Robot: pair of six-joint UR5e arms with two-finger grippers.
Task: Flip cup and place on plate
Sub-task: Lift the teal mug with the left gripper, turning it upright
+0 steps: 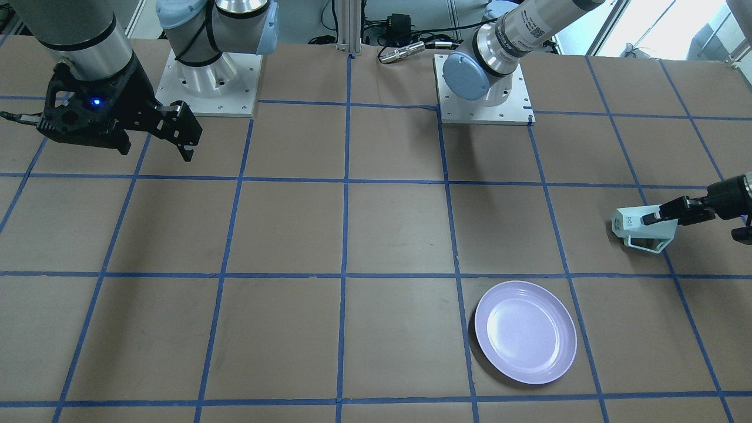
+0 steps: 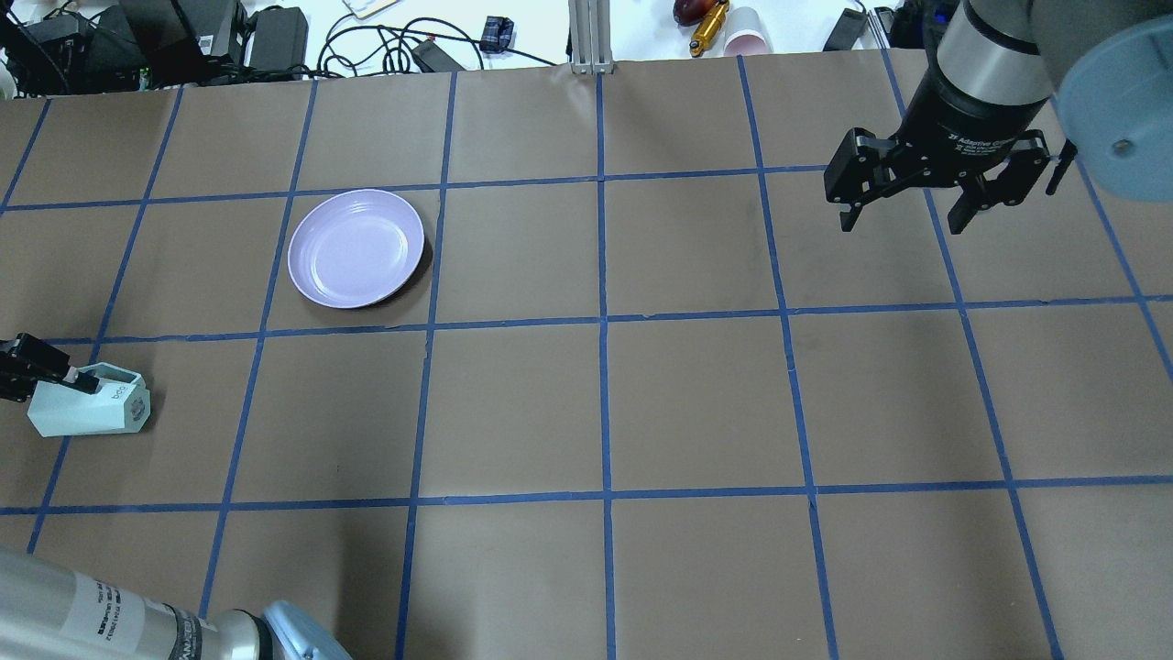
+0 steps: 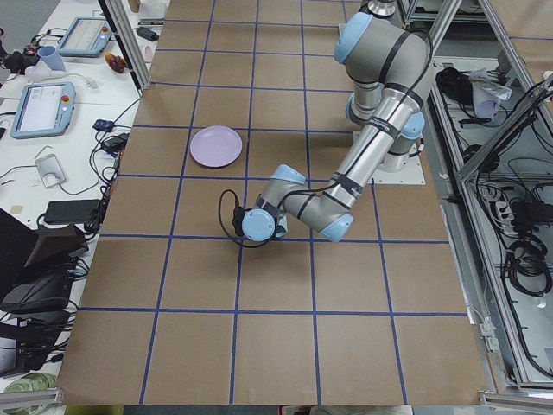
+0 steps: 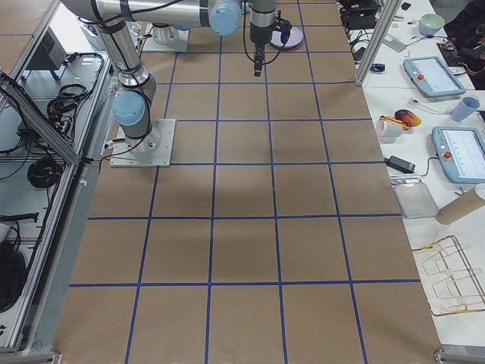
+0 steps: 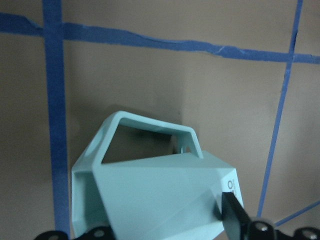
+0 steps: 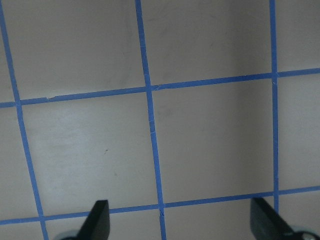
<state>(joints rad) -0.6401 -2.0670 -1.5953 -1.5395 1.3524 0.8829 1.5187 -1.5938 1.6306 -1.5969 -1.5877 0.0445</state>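
While the front view shows the left gripper clamped on the cup, which is tipped on its side, with the plate well apart from it, the overhead view shows the right gripper spread wide and empty, far from both.

Brown paper covers the table, ruled into squares by blue tape. Past the right gripper, off the table's far edge, runs a white bench. Farther along it lie black cables and power bricks, and an aluminium post stands at the edge's middle. The light is even, shadows soft.
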